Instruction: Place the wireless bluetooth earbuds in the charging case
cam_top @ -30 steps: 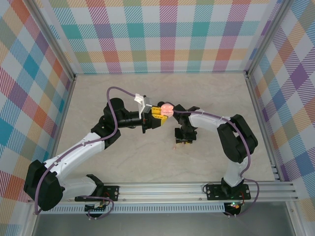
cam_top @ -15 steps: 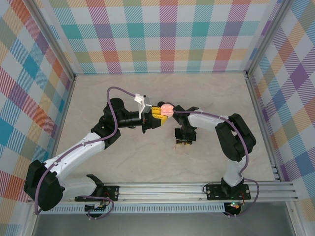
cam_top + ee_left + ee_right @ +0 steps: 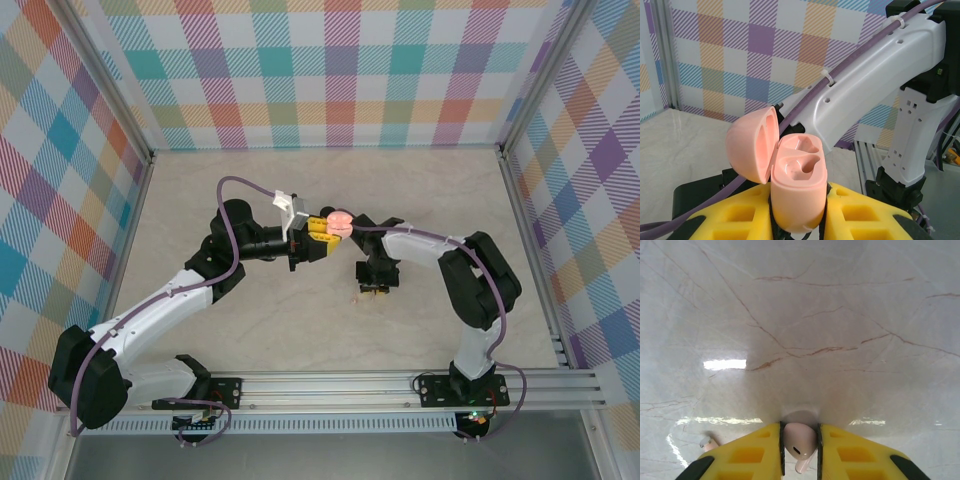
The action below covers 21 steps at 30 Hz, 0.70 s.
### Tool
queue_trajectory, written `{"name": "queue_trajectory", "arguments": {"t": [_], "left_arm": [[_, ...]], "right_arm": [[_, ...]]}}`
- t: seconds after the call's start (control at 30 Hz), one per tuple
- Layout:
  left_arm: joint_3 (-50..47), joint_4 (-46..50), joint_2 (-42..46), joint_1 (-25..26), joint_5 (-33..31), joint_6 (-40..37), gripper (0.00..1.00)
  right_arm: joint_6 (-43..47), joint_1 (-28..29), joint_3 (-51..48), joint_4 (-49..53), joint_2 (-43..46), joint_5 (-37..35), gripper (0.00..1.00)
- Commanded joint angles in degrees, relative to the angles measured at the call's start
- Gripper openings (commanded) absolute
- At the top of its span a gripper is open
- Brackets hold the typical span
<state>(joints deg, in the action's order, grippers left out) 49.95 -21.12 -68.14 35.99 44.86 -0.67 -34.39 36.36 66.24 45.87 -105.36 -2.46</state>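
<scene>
My left gripper (image 3: 322, 236) is shut on the pale pink charging case (image 3: 797, 192) and holds it above the table with its lid (image 3: 751, 144) swung open to the left. Both sockets in the case are empty. My right gripper (image 3: 372, 288) points down at the table just right of the case. In the right wrist view its yellow fingers (image 3: 747, 455) are shut on one pale pink earbud (image 3: 799, 441), stem towards the camera, against the marble top. Another pale pink earbud (image 3: 708, 443) lies on the table just left of that gripper (image 3: 800, 450).
The right arm's white link (image 3: 875, 75) crosses close behind the held case. Checked walls (image 3: 340, 70) enclose the pale marble table (image 3: 250, 320) on three sides. A metal rail (image 3: 400, 385) runs along the near edge.
My right gripper's jaws have closed in on the pale pink earbud. Both arms have stayed nearly where they were, and the case is still held open.
</scene>
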Motion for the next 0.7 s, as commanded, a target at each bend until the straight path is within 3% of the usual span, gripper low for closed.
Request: {"name": "queue_trajectory", "arguments": {"t": [0.0, 0.67], "left_arm": [[0.3, -0.8, 1.3, 0.6, -0.3, 0.5, 0.24], [-0.4, -0.6, 1.4, 0.7, -1.9, 0.7, 0.24]], "right_arm": [[3.9, 0.0, -2.1, -3.4, 0.8, -2.7, 0.23], [18.4, -0.2, -7.9, -8.0, 14.7, -3.1, 0.23]]}}
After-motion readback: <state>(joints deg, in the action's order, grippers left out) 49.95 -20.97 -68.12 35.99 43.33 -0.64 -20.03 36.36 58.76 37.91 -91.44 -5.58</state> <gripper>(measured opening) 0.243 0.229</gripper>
